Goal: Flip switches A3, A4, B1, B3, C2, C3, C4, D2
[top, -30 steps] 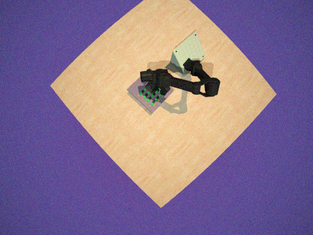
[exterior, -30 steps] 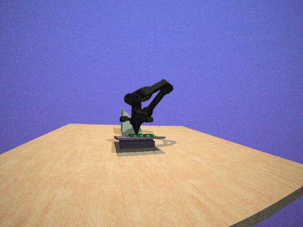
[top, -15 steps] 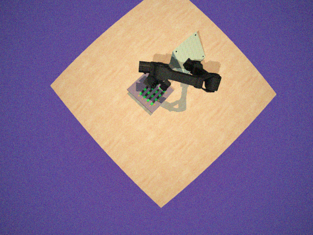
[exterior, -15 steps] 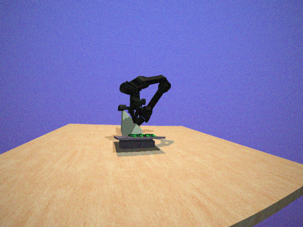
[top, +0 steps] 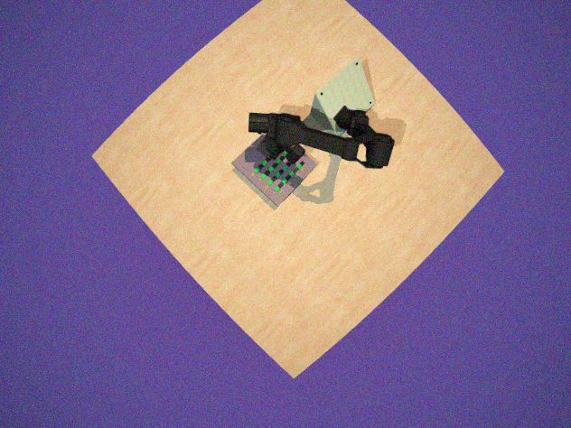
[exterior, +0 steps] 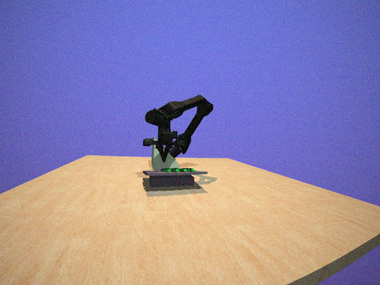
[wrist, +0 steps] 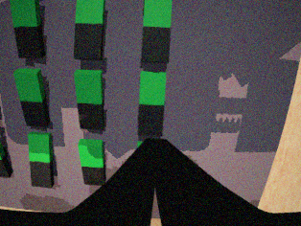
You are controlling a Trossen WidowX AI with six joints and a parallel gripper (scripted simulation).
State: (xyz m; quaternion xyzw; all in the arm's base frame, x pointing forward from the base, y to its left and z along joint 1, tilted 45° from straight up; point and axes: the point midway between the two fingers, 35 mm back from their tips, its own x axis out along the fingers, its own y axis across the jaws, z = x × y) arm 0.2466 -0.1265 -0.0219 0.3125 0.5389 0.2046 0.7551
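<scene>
The switch panel (top: 302, 161) (exterior: 201, 172) (wrist: 192, 72) lies below the end effector (exterior: 164, 160) (wrist: 154, 147), whose fingers are closed on nothing, their tips apart from it. Around and beneath the panel spreads the wooden surface (top: 294, 276) (exterior: 184, 232) (wrist: 285, 177); the pale green plate (top: 345, 89) (exterior: 156, 159) stands near the end effector.

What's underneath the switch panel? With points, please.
A dark block (exterior: 171, 181) supports the panel (top: 243, 164) (exterior: 199, 172) (wrist: 192, 96) from below, narrower than it; shadow falls on the table around. Whatever lies beneath the block is covered.
</scene>
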